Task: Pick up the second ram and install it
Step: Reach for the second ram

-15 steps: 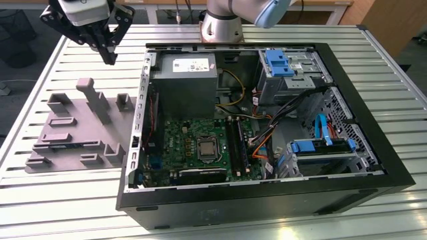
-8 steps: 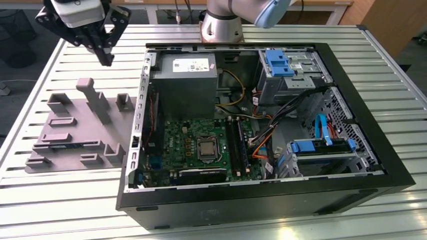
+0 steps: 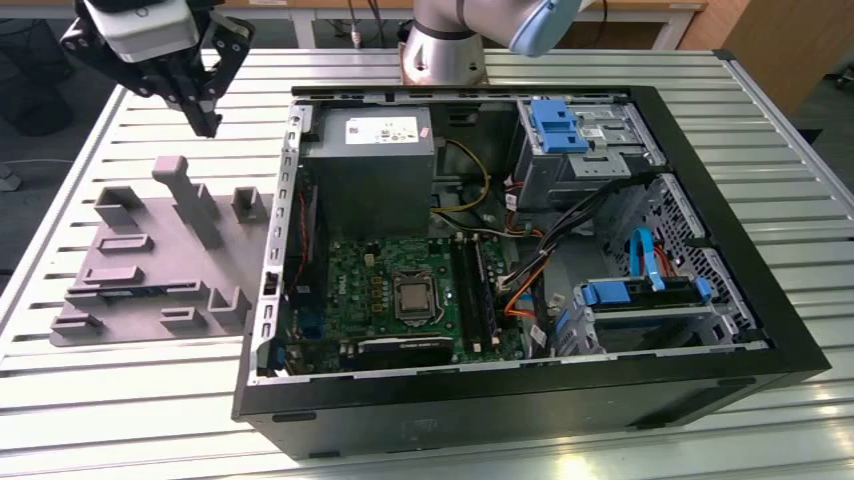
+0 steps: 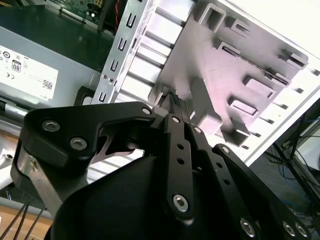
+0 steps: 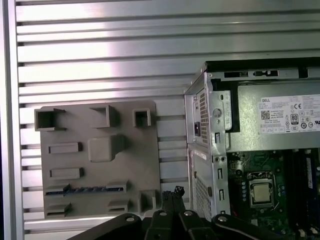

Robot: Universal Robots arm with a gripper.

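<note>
My gripper (image 3: 207, 123) hangs over the grey holder (image 3: 150, 250), jaws pinched together on nothing. The second ram (image 3: 134, 292) sits in a slot at the holder's camera-side end, long axis along the table slats (image 3: 134, 400), well apart from me

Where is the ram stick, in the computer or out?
Out. The second ram sits in a slot of the gray holder, which lies beside the open computer case, not on the motherboard.
</note>
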